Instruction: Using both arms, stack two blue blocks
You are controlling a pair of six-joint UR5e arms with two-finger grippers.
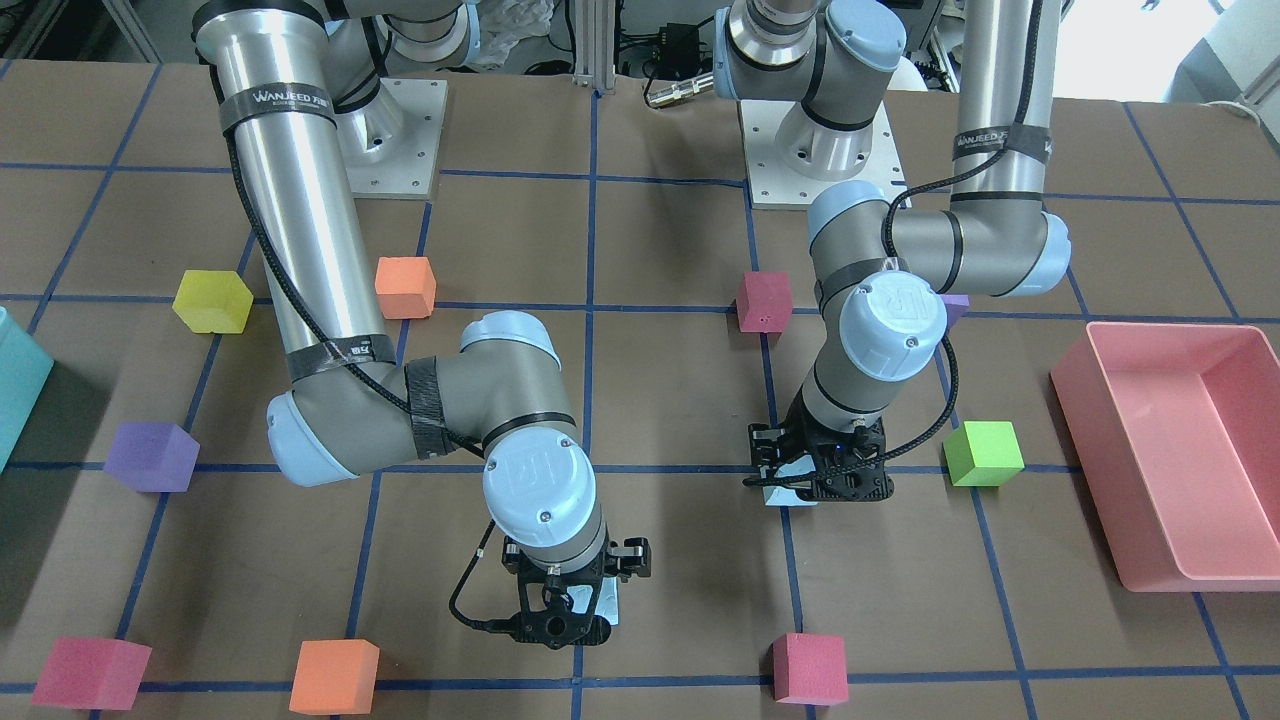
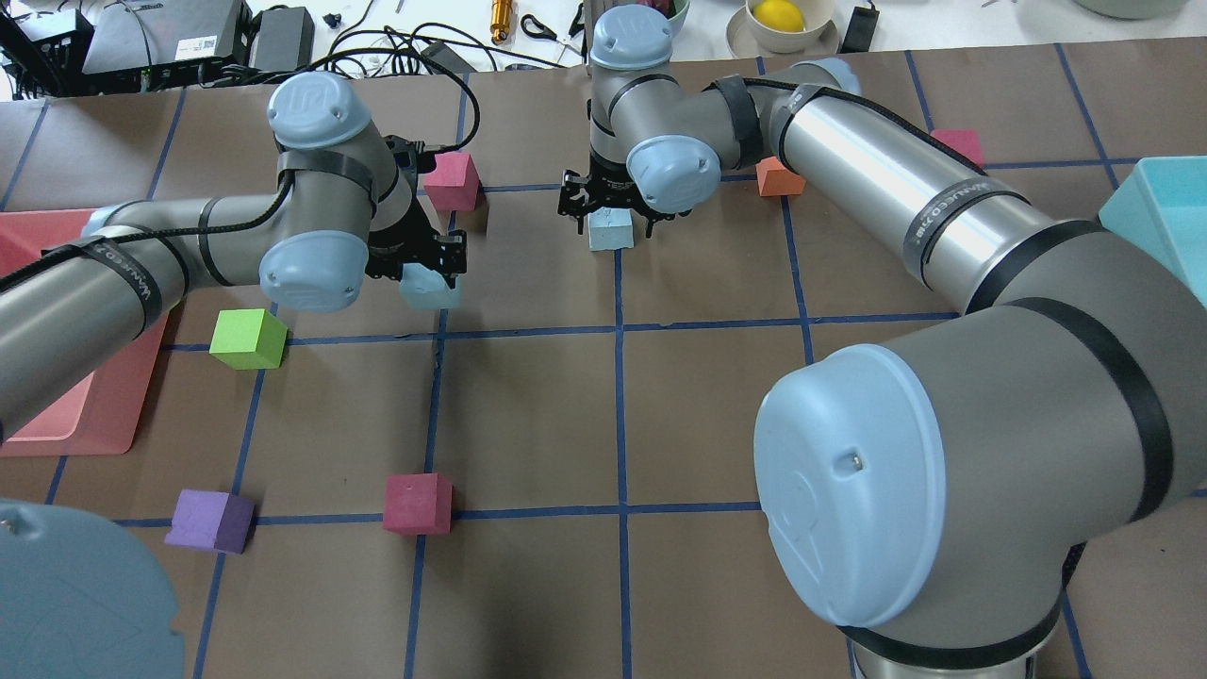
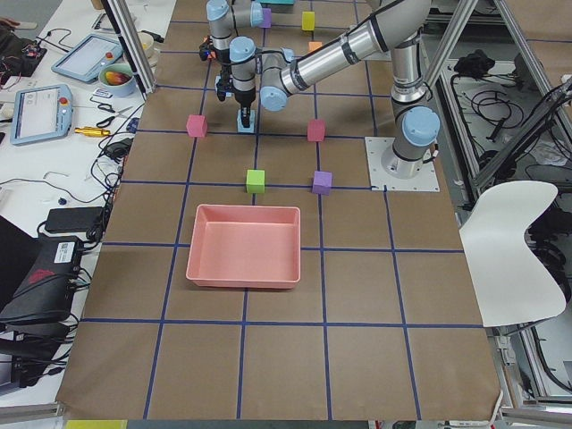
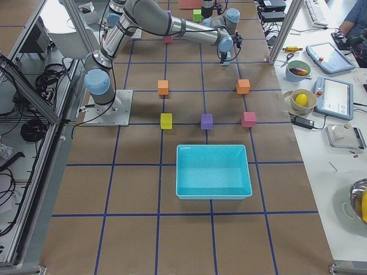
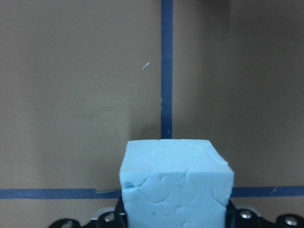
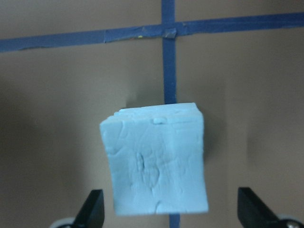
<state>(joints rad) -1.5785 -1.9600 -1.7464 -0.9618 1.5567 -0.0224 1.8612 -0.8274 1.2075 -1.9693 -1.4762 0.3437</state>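
Observation:
One pale blue block [image 2: 429, 289] sits between the fingers of my left gripper [image 2: 426, 269]. It fills the bottom of the left wrist view [image 5: 176, 183], where the gripper is shut on it close over the brown table. The second blue block [image 2: 610, 229] lies on the table under my right gripper [image 2: 609, 209]. In the right wrist view this block [image 6: 156, 161] sits between the black fingertips [image 6: 94, 205], which stand wide apart and do not touch it. In the front-facing view the left gripper [image 1: 812, 478] is on the right and the right gripper [image 1: 562, 612] is on the left.
A magenta cube [image 2: 451, 179] is just beyond the left gripper. A green cube [image 2: 247, 338] and the pink tray [image 2: 57, 415] are at the left. An orange cube [image 2: 775, 179] is beside the right arm, and the teal bin [image 2: 1160, 203] is at the right edge. Another magenta cube [image 2: 417, 503] and a purple cube [image 2: 209, 520] sit nearer the robot.

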